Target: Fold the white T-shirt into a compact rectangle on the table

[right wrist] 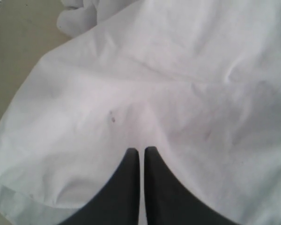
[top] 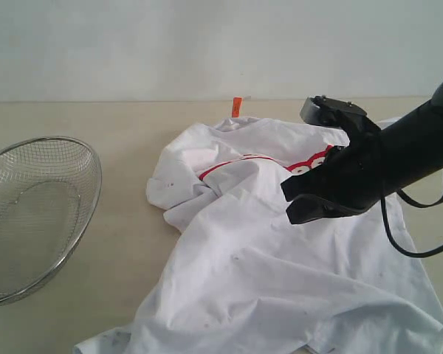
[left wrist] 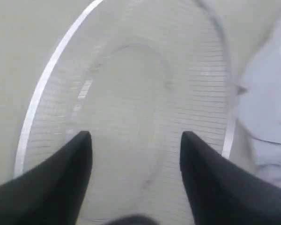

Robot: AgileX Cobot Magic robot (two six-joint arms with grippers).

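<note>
R arm comes in from the right, sloping down toward the left, over the far-right part of the shirt. R hand [top: 289, 203] [right wrist: 139, 151] hangs well above the cloth w/ both fingers pressed together, only a thin slit between; nothing seen held. L hand [left wrist: 136, 135] doesn't show in the exterior view. In its wrist view it hovers over the wire basket [left wrist: 61, 51] w/ fingers spread wide, mesh visible between them, gripping nothing.

White T-shirt [top: 280, 287] [right wrist: 178, 70] [left wrist: 271, 93] lies crumpled on the desk [top: 125, 133] [right wrist: 18, 47], centre to right. It's bunched and creased at the far end and spreads wider toward the near edge. Red band [top: 229, 164] is partly buried in folds and partly behind the arm. Orange tag [top: 237, 106] sticks up at the far edge. A few small dark specks on the cloth.

Basket [top: 88, 158] sits on the left, tilted, apart from the shirt.

Count: 1 shirt, 1 basket, 1 tag, 2 hands.
</note>
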